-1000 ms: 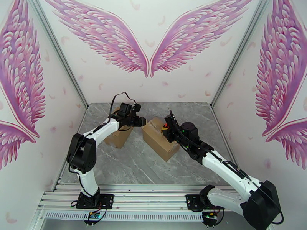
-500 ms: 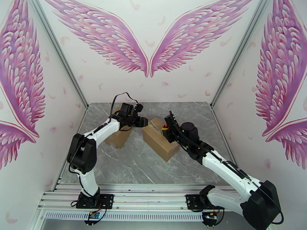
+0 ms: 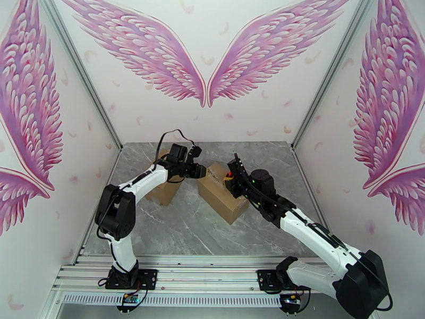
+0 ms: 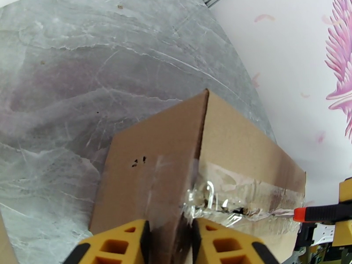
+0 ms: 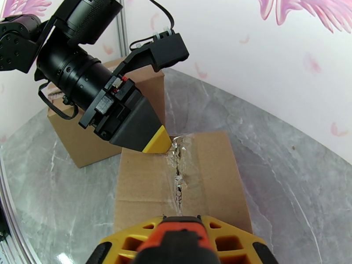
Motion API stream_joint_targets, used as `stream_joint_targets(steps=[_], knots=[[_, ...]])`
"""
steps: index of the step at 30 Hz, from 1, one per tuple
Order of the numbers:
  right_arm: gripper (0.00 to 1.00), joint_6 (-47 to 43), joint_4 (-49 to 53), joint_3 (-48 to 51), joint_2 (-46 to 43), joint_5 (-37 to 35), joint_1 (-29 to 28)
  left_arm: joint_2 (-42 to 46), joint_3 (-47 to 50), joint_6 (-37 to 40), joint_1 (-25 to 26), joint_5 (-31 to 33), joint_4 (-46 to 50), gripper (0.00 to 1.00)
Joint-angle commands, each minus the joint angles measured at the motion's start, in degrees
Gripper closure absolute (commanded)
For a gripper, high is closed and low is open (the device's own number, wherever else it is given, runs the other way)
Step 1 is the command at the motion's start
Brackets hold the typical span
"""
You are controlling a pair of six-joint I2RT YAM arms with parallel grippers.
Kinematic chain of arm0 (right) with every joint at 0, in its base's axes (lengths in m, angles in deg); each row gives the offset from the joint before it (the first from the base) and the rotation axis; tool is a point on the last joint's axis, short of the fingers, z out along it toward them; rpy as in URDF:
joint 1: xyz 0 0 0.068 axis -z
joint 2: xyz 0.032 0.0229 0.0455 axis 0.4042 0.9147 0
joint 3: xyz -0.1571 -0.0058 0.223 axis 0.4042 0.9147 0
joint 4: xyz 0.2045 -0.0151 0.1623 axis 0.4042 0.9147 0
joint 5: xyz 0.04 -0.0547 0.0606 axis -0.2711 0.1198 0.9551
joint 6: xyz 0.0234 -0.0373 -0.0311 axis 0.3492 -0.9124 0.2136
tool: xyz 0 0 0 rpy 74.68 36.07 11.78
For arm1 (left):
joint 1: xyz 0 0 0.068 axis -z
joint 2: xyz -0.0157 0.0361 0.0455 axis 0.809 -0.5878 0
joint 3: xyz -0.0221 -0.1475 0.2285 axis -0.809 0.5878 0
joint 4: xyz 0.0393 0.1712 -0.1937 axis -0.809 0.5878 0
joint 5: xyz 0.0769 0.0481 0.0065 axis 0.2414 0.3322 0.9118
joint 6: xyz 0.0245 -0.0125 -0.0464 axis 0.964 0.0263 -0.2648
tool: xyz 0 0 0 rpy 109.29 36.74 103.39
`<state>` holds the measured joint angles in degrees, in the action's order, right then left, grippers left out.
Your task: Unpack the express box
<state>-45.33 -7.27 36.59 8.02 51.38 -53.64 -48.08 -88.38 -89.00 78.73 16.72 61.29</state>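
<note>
Noted toward the far left corner of the table (image 3: 186,229): a plain cardboard box (image 3: 166,191), closed, partly under the left arm. Found just to its right, apart from it, the express box (image 3: 220,195), lying slantwise at the middle of the table nearer the far edge, flaps not lifted. Found the left gripper (image 4: 170,223) at that box's left end, yellow fingers (image 4: 132,243) drawn close on either side of the end edge, crumpled clear tape (image 4: 229,194) just beyond their tips. Observed the tape wrinkled and split along the top seam. Recorded at the right end of the seam the right gripper (image 3: 234,174), pressed together on an orange-and-black cutter (image 4: 317,213), with its tip at the torn tape line.
</note>
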Motion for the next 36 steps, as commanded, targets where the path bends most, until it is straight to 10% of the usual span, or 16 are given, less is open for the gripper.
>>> stream_joint_targets(steps=[1, 9, 36], knots=[[0.96, -1.0, 6.3, -0.6, -0.4, -0.7, -0.2, -2.7, -1.2, 0.5, -0.8, 4.4, 3.4, 0.80], [0.96, -3.6, 10.0, -0.2, -3.9, -2.9, -0.3, -5.0, -2.9, 1.0, -1.7, 7.5, 5.9, 1.00], [0.96, -3.8, 21.7, 3.8, -15.5, -8.7, -0.3, -6.4, -6.7, 2.6, -3.6, 11.5, 9.3, 1.00]])
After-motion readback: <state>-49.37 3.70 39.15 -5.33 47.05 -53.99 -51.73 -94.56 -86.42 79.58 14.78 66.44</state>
